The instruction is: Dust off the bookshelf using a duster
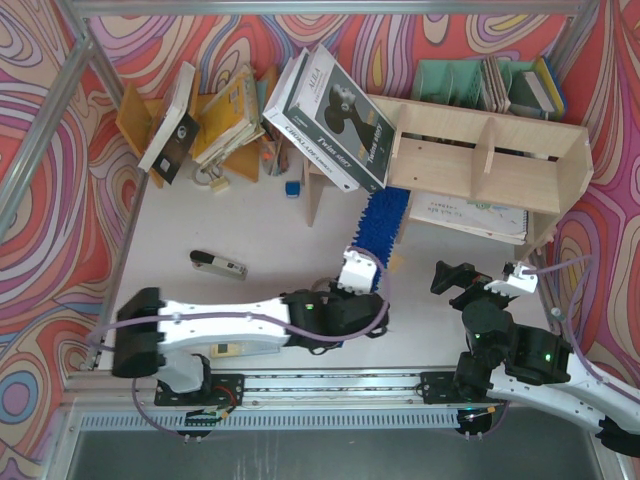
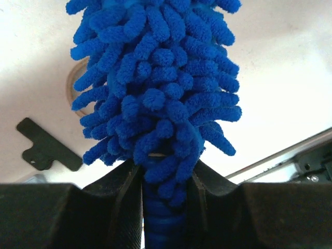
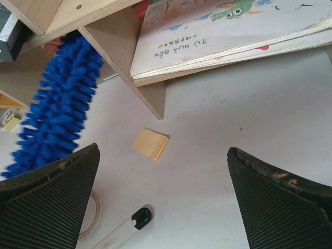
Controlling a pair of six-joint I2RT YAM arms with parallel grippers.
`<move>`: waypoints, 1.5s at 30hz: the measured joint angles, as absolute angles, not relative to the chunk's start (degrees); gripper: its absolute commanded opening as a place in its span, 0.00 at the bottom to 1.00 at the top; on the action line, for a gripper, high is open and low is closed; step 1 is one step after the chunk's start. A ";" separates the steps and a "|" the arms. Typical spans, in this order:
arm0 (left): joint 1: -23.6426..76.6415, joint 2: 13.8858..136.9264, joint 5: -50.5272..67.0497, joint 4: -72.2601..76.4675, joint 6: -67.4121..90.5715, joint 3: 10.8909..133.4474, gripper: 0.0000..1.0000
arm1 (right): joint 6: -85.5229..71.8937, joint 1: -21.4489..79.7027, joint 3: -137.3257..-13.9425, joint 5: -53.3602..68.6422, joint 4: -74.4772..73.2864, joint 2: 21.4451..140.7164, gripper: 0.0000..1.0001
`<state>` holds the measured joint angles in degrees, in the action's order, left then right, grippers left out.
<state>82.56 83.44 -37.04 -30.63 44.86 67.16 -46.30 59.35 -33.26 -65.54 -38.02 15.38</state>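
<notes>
At the left end of the bookshelf (image 1: 470, 165), dusting looks barely begun.
Left gripper (image 2: 163, 181) is clamped on the handle of the duster (image 1: 385, 222), whose fluffy head reaches the lower tier's end upright. Right gripper (image 1: 455, 278) hangs wide apart, empty. Both tiers seem left to sweep. Only the left wrist view shows the clamp, and only the right wrist view shows fluff meeting wood.

The left claw (image 2: 163, 181) at 6 o'clock clamps the duster (image 2: 155, 93), whose fluffy blue head rises toward 12. On the white table (image 2: 280, 78), a black flat piece (image 2: 46, 148) lies at 8 o'clock and a metal rail (image 2: 290, 155) at 4.
</notes>
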 measured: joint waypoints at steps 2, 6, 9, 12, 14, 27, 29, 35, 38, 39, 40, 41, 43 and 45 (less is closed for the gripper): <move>82.50 89.43 -36.16 -32.12 45.82 70.17 0.00 | -46.30 59.35 -33.26 -65.54 -38.00 15.38 0.99; 82.35 99.98 -33.93 -35.99 48.18 75.94 0.00 | -46.33 59.35 -33.26 -65.52 -38.02 15.38 0.99; 82.52 102.50 -32.62 -38.15 49.45 76.09 0.00 | -46.30 59.35 -33.26 -65.52 -38.02 15.38 0.99; 82.56 102.06 -32.14 -40.12 50.06 75.96 0.00 | -46.30 59.35 -33.26 -65.54 -38.02 15.38 0.99; 82.56 101.65 -32.16 -40.60 50.15 75.96 0.00 | -46.30 59.35 -33.26 -65.54 -38.02 15.38 0.99; 83.26 89.36 -34.85 -37.58 49.74 71.26 0.00 | -46.30 59.35 -33.26 -65.54 -38.02 15.38 0.99; 83.53 84.16 -35.46 -34.63 48.62 68.18 0.00 | -46.30 59.35 -33.26 -65.54 -38.02 15.38 0.99; 83.85 78.94 -36.69 -30.28 47.68 66.00 0.00 | -46.33 59.35 -33.26 -65.52 -38.02 15.33 0.99; 83.85 83.59 -36.21 -30.65 47.88 67.22 0.00 | -46.33 59.35 -33.26 -65.52 -38.02 15.33 0.99; 83.77 86.26 -35.79 -31.22 48.25 68.38 0.00 | -46.33 59.35 -33.26 -65.52 -38.02 15.33 0.99; 83.64 88.99 -35.29 -31.79 48.73 69.63 0.00 | -46.33 59.35 -33.26 -65.54 -38.02 15.33 0.99; 83.46 91.59 -34.65 -32.56 49.30 70.89 0.00 | -46.30 59.35 -33.26 -65.54 -38.02 15.33 0.99; 82.98 96.60 -33.52 -34.33 50.57 72.95 0.00 | -46.30 59.35 -33.26 -65.52 -38.02 15.33 0.99; 82.65 99.26 -32.23 -35.97 51.37 73.19 0.00 | -46.33 59.35 -33.26 -65.52 -38.02 15.33 0.99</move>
<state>82.65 99.26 -32.23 -35.97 51.37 73.19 -46.33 59.35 -33.26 -65.52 -38.02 15.33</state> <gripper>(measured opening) 0.348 0.987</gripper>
